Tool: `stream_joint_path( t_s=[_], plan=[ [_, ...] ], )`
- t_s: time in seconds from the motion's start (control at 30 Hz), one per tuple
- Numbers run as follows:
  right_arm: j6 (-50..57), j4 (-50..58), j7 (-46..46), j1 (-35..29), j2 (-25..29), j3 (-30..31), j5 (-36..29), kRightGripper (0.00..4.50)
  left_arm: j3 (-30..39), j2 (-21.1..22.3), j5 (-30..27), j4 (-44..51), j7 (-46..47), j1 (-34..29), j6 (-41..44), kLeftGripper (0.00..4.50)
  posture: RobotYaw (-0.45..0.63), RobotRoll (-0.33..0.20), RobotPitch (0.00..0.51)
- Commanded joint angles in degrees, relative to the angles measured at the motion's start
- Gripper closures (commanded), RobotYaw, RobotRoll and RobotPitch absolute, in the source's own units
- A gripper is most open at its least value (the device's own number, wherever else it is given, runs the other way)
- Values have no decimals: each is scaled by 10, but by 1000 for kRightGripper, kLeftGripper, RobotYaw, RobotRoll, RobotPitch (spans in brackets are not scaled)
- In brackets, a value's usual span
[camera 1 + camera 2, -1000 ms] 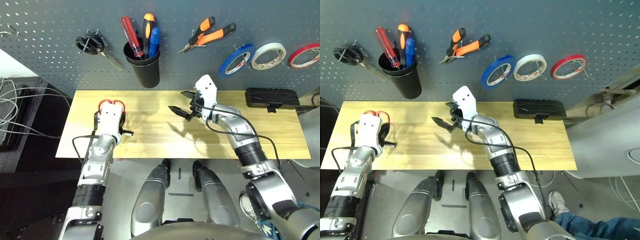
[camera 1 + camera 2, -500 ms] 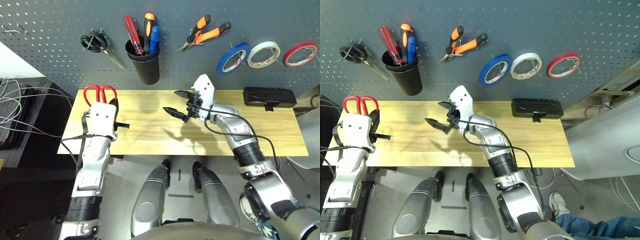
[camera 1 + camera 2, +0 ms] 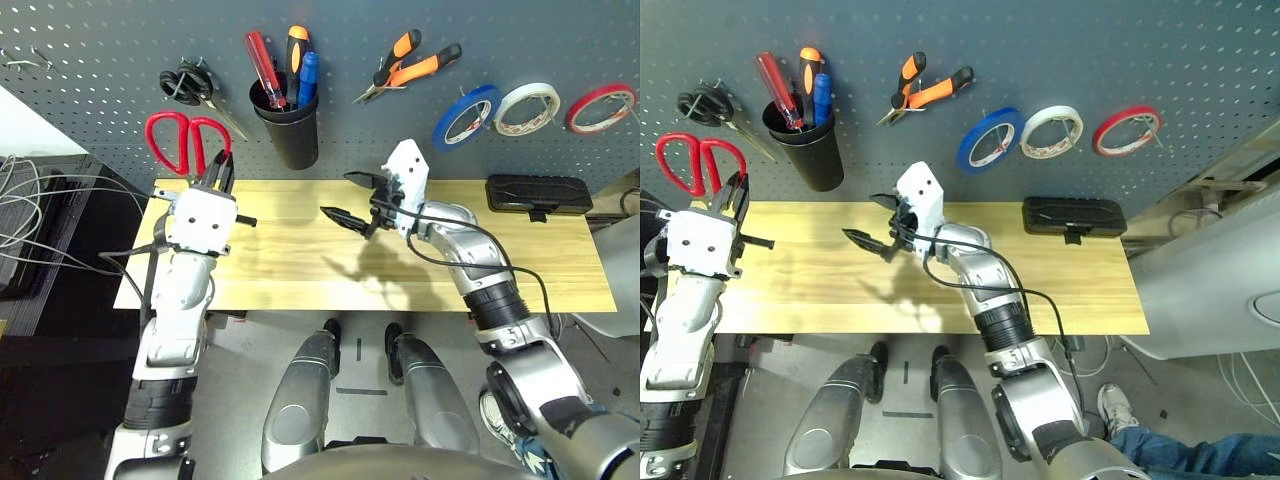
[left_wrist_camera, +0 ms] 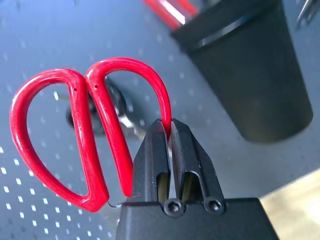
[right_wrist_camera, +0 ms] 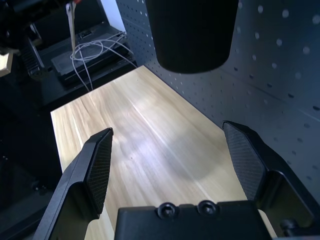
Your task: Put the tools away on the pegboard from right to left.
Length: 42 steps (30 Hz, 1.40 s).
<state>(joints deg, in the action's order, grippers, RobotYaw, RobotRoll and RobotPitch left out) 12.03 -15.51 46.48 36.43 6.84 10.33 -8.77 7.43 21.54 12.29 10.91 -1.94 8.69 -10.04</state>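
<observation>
My left gripper (image 3: 222, 173) is shut on the red-handled scissors (image 3: 183, 140) and holds them handles-up in front of the pegboard (image 3: 100, 60), just below the black-handled scissors (image 3: 190, 85). In the left wrist view the fingers (image 4: 155, 150) pinch the scissors (image 4: 90, 145) by the outer side of the right handle loop. A black cup (image 3: 290, 130) on the board holds the blue-handled screwdriver (image 3: 308, 80) among others. The orange-and-black pliers (image 3: 410, 68) and the blue tape roll (image 3: 467, 115) hang to the right of the cup. My right gripper (image 3: 345, 196) is open and holds nothing above the middle of the wooden table (image 3: 300, 270).
White (image 3: 537, 105) and red (image 3: 600, 105) tape rolls hang right of the blue one. A black case (image 3: 543, 193) lies at the table's back right. Cables and dark equipment (image 3: 40, 240) sit off the table's left end.
My left arm has lifted the red-handled scissors off the table's left end up in front of the pegboard. The right gripper has drifted slightly left and stayed open.
</observation>
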Motion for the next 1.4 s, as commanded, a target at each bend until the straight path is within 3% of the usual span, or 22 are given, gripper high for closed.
stream_joint_path(
  t_s=[0.03,0.77,1.4],
  plan=[
    [-5,12,2,2,-4,7,-6,0,-10,7,15,2,-6,-3,-14,4476,88,0,293],
    [-15,41,-7,14,-13,0,-27,0,-2,60,-4,-158,-24,100,-52,4476,61,0,277],
    [-21,48,-12,16,-12,0,-30,0,0,70,-35,-243,-35,131,-70,4476,56,0,276]
  ],
)
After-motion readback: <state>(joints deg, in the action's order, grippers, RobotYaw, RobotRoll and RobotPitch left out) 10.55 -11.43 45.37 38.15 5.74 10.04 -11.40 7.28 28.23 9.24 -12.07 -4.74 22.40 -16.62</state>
